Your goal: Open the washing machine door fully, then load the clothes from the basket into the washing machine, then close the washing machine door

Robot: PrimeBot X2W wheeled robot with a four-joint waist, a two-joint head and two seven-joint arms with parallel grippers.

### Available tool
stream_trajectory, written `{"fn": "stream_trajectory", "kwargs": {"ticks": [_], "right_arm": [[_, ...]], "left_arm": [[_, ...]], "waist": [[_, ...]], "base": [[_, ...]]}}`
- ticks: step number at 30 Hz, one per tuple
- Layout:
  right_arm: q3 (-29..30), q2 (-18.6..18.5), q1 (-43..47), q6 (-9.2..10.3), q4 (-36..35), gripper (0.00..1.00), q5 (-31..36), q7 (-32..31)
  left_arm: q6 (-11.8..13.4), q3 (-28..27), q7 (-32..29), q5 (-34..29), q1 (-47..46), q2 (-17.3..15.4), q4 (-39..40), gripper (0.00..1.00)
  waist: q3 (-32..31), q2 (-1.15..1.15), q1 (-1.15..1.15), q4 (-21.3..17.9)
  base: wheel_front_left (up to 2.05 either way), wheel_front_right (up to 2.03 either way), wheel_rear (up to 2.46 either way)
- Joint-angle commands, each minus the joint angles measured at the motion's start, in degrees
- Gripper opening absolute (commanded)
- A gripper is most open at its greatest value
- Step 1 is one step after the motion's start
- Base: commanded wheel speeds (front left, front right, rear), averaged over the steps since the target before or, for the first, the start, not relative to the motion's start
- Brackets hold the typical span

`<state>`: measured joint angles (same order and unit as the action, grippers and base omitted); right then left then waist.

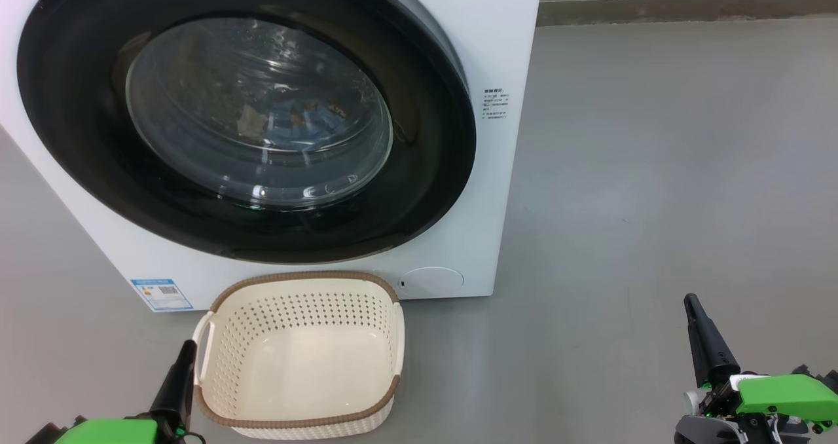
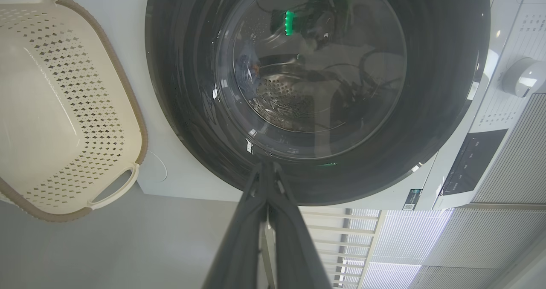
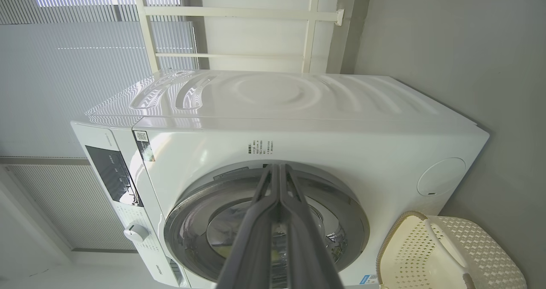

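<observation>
Washing machine door (image 1: 258, 113) sits flush against the front of the washing machine (image 1: 504, 71), its black ring closed all round as far as the head view shows. Through the glass bowl, a light-blue bundle with orange flecks, seemingly the clothes (image 1: 294, 118), lies inside the drum. At 6 o'clock of the door, the basket (image 1: 301, 277) stands on the floor (image 1: 655, 169) just in front of the machine, with nothing in it. Left fingers (image 1: 175, 382) are pressed together at 9 o'clock of the basket, just beside its handle. Right fingers (image 1: 706, 342) are pressed together too, well apart at 3 o'clock, gripping nothing. By this, opening, loading and closing all look done. Nothing seems left except perhaps confirming that the latch caught.
</observation>
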<state>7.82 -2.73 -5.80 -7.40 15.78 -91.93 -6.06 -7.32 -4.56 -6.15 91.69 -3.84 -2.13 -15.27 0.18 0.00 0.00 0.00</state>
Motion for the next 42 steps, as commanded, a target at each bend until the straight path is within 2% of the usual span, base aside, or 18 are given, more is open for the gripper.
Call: {"fn": "stream_trajectory", "kwargs": {"ticks": [1, 42], "right_arm": [[-1.2, -0.2, -0.4, -0.09, -1.8, 0.00, -0.2, -0.5], [-1.2, -0.1, -0.4, -0.09, -1.8, 0.00, -0.2, -0.5]], "left_arm": [[-0.2, -2.0, -0.4, 0.4, -2.4, -0.8, 1.2, 0.00], [-0.2, -2.0, -0.4, 0.4, -2.4, -0.8, 1.2, 0.00]], "waist": [[0.0, 0.00, 0.00, 0.0], [0.0, 0.00, 0.00, 0.0]], "base": [[0.00, 0.00, 0.00], [0.00, 0.00, 0.00]]}}
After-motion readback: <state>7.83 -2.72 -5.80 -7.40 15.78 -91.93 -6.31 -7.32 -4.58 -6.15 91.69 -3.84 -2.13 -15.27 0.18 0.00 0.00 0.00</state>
